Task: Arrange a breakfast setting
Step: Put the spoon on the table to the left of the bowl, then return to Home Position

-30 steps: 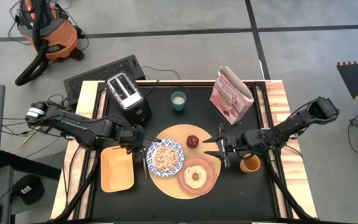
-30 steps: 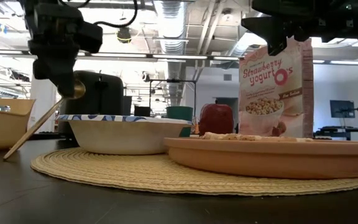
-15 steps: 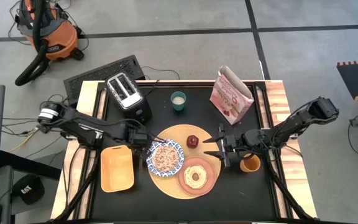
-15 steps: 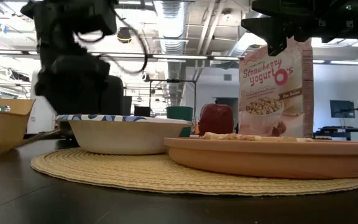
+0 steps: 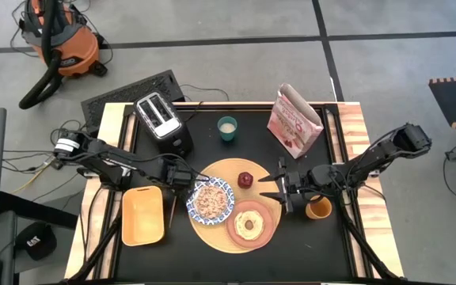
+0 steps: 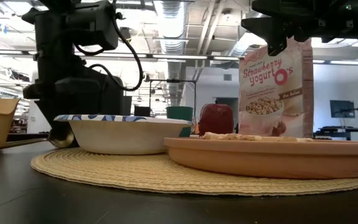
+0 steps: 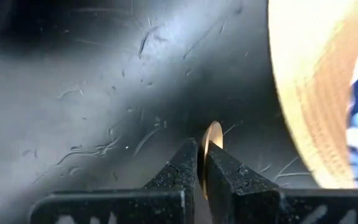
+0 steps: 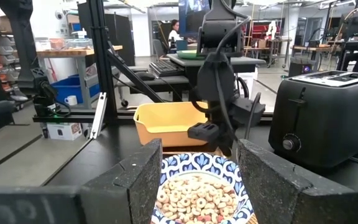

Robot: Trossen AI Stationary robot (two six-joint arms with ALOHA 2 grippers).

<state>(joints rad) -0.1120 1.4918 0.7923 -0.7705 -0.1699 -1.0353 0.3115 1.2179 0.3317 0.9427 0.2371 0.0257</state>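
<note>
The round tan board (image 5: 217,238) carries the blue-and-white bowl (image 5: 210,199) of cereal, the dark red apple (image 5: 245,180) and the pink plate (image 5: 264,227) with the pale bagel (image 5: 249,225). My left gripper (image 5: 183,180) is low at the board's left edge, shut on the gold spoon (image 6: 59,139). My right gripper (image 5: 279,188) hangs open and empty just right of the board. The orange cup (image 5: 318,209) stands on the table beside it. My left gripper pinches the gold spoon between its two fingers, with the spoon's gold end (image 7: 212,134) showing just past the tips. The fingers point down at the table. The spoon's bowl end (image 6: 61,140) is down at the table by the board's edge, and the handle (image 6: 17,144) reaches low toward the yellow tray.
The yellow tray (image 5: 142,215) lies at the near left. The black-and-silver toaster (image 5: 163,120) stands at the far left, a teal cup (image 5: 227,127) at the far middle and a cereal bag (image 5: 294,120) at the far right. A person (image 8: 176,31) shows far behind the table.
My left gripper has gone down to the table at the board's left edge, a little toward the bowl. The spoon has tipped from slanting steeply to lying nearly flat. The yellow tray has slid a little toward the table's left edge and turned slightly.
</note>
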